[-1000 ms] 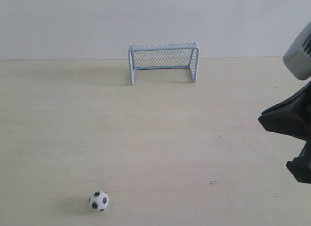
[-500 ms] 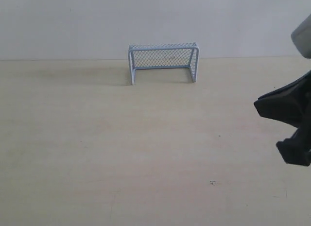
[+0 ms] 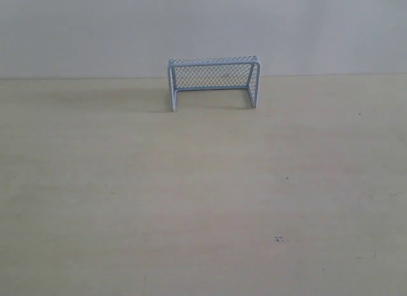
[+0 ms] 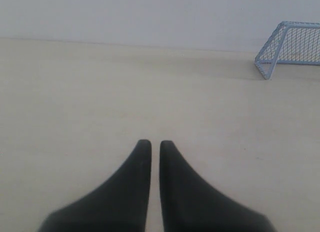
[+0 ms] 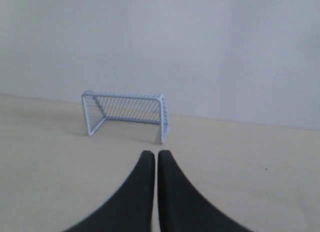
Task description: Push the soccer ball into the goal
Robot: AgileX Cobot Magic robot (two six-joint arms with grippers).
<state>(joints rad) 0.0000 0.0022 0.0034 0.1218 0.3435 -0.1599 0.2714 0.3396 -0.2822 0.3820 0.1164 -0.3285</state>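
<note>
The goal [image 3: 213, 81], a small pale blue tube frame with mesh netting, stands at the back of the table against the wall, its mouth facing the front. It also shows in the left wrist view as the goal [image 4: 292, 46] and in the right wrist view as the goal [image 5: 127, 114]. The soccer ball is out of view in every frame. My left gripper [image 4: 151, 144] is shut with nothing between its black fingers, low over bare tabletop. My right gripper [image 5: 152, 154] is shut and empty too, pointing towards the goal from some distance. Neither gripper appears in the exterior view.
The pale wooden table [image 3: 203, 194] stretches from the goal to the front edge of the exterior view. A plain white wall [image 3: 203, 28] rises right behind the goal.
The ball, at the front left one second ago, is gone from the exterior view. The right gripper, seen at the right edge earlier, has left that view.
</note>
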